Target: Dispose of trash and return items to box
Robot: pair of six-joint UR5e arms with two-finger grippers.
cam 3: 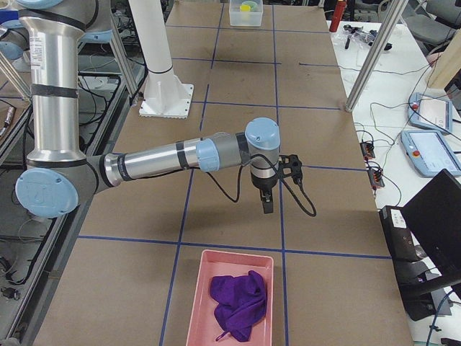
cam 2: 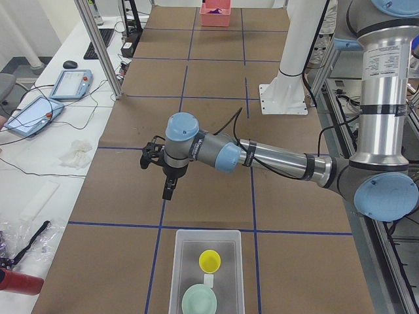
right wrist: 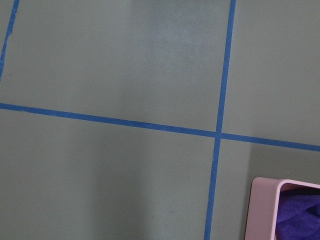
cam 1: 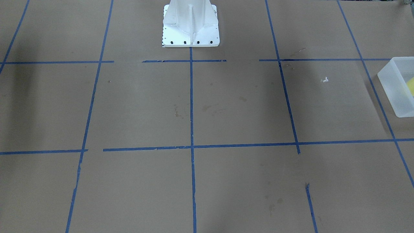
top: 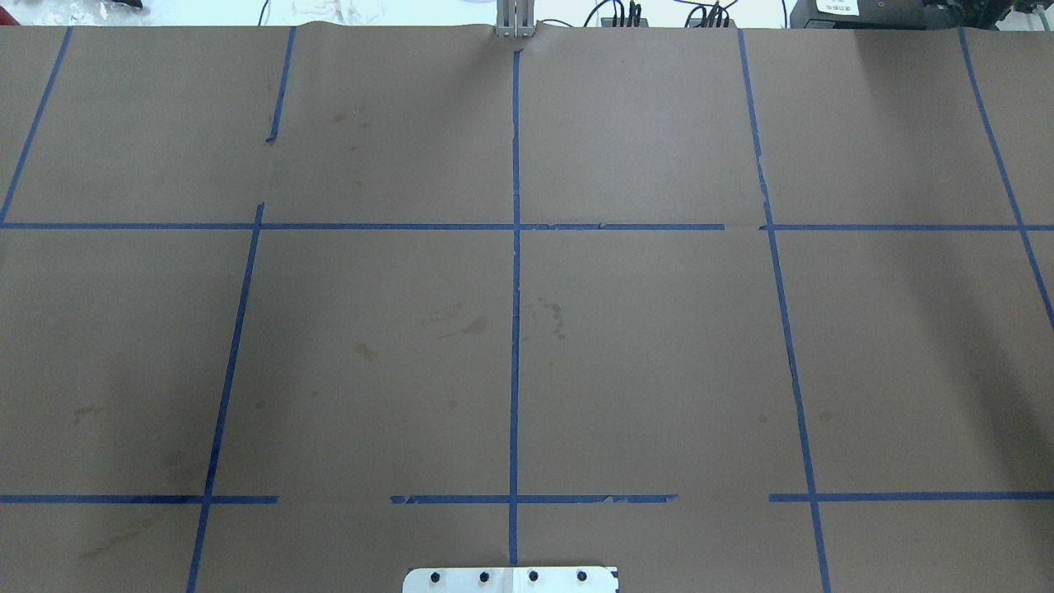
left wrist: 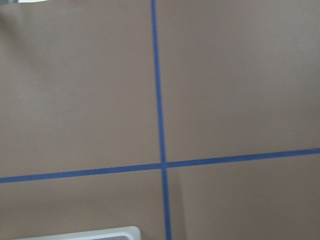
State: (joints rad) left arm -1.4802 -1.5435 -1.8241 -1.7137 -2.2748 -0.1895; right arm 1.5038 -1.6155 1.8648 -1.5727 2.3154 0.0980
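The translucent white box (cam 2: 178, 275) stands at the near end of the table in the exterior left view, with the yellow cup (cam 2: 209, 261) and the mint-green bowl (cam 2: 199, 301) upright inside it. The box (cam 1: 396, 85) and cup (cam 1: 411, 86) also show at the right edge of the front-facing view. My left gripper (cam 2: 167, 193) hangs above bare table just beyond the box, pointing down. My right gripper (cam 3: 268, 207) hangs above bare table just beyond the pink tray (cam 3: 196, 303). I cannot tell whether either gripper is open or shut. Neither shows in its wrist view.
The pink tray holds a crumpled purple cloth (cam 3: 238, 303); its corner (right wrist: 265, 200) shows in the right wrist view. A corner of the box (left wrist: 100, 233) shows in the left wrist view. The white pedestal base (cam 1: 190, 29) stands mid-table at the robot's side. Blue tape lines grid the brown table.
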